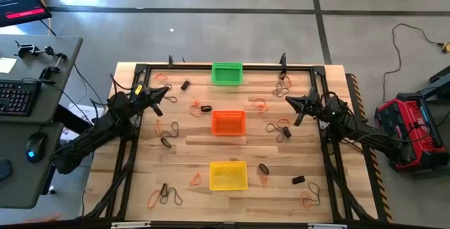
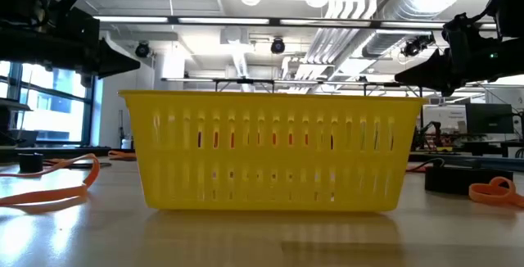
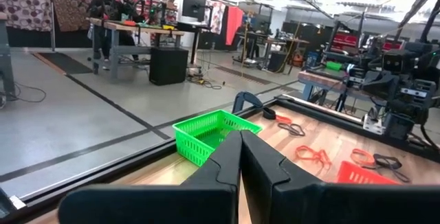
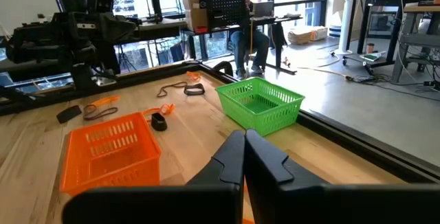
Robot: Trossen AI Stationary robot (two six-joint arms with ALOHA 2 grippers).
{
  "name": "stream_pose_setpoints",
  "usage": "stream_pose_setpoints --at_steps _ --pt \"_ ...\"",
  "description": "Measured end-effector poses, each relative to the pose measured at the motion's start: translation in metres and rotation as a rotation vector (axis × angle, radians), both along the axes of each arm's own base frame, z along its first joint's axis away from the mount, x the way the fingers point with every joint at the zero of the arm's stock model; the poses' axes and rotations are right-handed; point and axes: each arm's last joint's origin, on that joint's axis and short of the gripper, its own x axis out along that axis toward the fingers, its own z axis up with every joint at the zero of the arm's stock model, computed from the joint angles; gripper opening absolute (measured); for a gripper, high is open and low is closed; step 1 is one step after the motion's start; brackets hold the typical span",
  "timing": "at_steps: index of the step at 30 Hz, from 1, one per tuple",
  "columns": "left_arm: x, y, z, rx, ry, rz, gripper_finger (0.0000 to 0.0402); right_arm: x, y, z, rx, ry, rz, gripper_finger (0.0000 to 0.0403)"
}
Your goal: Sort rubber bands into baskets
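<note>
Three mesh baskets stand in a row down the table's middle: green [image 1: 226,73] at the far edge, orange [image 1: 228,123] in the centre, yellow [image 1: 228,175] nearest. Rubber bands lie loose on the wood around them, among them thin orange loops [image 1: 260,105], thin dark loops [image 1: 283,88] and short thick black ones [image 1: 298,180]. My left gripper [image 1: 169,100] hangs shut above the table's left side, pointing level toward the green basket [image 3: 210,135]. My right gripper [image 1: 288,100] hangs shut above the right side, with the green basket [image 4: 261,104] and the orange basket [image 4: 110,148] ahead of it. Neither holds anything.
A black frame rail [image 1: 261,65] runs around the tabletop. A desk with a keyboard [image 1: 17,95] stands off the left side, and a red device [image 1: 411,127] sits on the floor to the right. A seated person [image 4: 247,35] shows beyond the far edge.
</note>
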Motion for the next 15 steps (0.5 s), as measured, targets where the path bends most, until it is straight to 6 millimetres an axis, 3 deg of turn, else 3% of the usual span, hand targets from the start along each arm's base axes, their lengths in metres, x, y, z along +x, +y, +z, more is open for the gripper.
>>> stream_pose_setpoints --at_steps 15 --pt "-0.0014 0.0017 -0.0001 -0.016 -0.011 0.024 0.0000 0.0000 0.0000 0.0001 0.000 0.000 0.000 0.0000"
